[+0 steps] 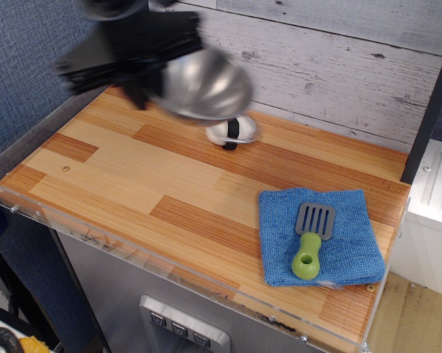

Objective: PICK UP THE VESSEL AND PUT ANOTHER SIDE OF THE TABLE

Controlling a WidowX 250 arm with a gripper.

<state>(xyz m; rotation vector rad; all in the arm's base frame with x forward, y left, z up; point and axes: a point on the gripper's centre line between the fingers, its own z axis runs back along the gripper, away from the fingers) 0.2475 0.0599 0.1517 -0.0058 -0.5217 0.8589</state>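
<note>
The vessel [200,84], a shiny steel bowl, hangs tilted in the air above the back middle of the wooden table [132,176]. My black gripper [143,62] is blurred by motion at the upper left and is shut on the vessel's left rim. The fingertips are hard to make out. One of the bowl's wire handles is faintly visible in the blur, in front of the egg-shaped object.
A white egg-shaped object with a black band [232,132] lies on the table just below the bowl. A blue cloth [353,243] at the front right carries a grey spatula with a green handle [309,243]. A dark post stands at the back left.
</note>
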